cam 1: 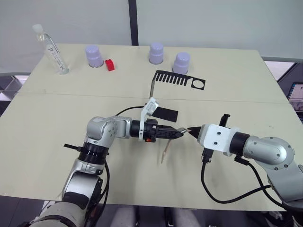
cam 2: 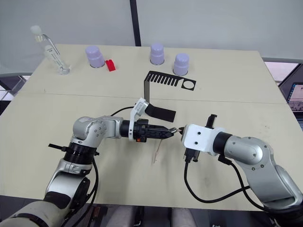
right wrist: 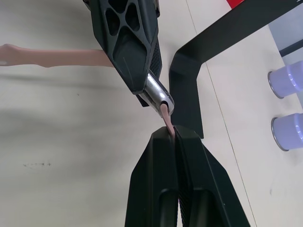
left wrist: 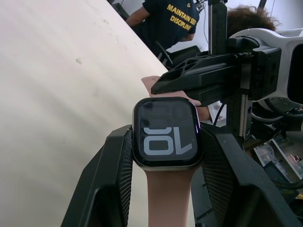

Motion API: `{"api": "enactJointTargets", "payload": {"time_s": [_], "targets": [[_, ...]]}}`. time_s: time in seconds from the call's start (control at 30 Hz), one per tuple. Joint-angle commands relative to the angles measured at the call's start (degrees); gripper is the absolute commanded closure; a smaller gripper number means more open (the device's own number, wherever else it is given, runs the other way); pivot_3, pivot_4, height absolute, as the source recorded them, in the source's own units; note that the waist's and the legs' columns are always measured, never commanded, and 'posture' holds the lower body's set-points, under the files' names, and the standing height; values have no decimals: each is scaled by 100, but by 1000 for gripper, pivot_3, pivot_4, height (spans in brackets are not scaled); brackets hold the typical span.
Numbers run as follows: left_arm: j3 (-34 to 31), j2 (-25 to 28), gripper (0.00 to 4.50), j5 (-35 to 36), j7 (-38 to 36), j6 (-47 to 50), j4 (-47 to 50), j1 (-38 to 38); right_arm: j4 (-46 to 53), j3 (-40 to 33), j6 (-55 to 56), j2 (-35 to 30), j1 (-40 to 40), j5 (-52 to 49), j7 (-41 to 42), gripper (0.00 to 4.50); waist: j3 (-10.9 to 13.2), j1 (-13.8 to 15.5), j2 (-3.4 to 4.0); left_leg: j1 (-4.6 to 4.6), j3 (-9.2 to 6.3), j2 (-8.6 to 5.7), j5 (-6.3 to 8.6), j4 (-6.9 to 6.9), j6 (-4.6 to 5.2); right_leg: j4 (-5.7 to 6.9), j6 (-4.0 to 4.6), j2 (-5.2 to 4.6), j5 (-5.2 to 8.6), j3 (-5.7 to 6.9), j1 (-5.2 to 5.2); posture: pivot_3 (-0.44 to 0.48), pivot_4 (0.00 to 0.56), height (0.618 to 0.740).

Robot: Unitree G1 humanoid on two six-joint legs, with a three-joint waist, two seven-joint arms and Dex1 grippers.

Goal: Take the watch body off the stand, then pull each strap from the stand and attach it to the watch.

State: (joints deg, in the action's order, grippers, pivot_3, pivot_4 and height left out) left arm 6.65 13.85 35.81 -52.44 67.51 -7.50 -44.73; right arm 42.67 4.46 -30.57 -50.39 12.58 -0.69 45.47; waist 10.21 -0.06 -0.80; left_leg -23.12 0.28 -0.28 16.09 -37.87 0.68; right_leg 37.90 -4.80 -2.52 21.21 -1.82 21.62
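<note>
Your left end effector (left wrist: 165, 156) is clamped on the watch body (left wrist: 165, 133), one strap (cam 1: 165, 151) hanging from it above the surface (cam 1: 57, 113). Your right end effector (right wrist: 173, 135) pinches the other strap (right wrist: 166, 119) against it.

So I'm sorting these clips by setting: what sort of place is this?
Most likely a lab or workshop test bench: a plain beige table laid out with a black stand, upturned purple cups, and a person at equipment behind.
</note>
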Motion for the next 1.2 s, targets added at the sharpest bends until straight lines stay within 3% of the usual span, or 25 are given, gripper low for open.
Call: {"api": "enactJointTargets", "payload": {"time_s": [0.03, 1.2], "targets": [[178, -327, 2912, 269, -139, -61, 332, -229, 300, 108, 86, 82, 145, -139, 82, 4500, 0, 0, 0, 0, 0, 0, 0, 0, 0, -1, 0, 0, 0, 0, 0, 0, 150, 740], [154, -354, 2912, 241, -74, -150, 279, -260, 351, 23, 11, 72, 120, -194, 88, 4500, 0, 0, 0, 0, 1, 0, 0, 0, 0, -1, 0, 0, 0, 0, 0, 0, 150, 740]]}}
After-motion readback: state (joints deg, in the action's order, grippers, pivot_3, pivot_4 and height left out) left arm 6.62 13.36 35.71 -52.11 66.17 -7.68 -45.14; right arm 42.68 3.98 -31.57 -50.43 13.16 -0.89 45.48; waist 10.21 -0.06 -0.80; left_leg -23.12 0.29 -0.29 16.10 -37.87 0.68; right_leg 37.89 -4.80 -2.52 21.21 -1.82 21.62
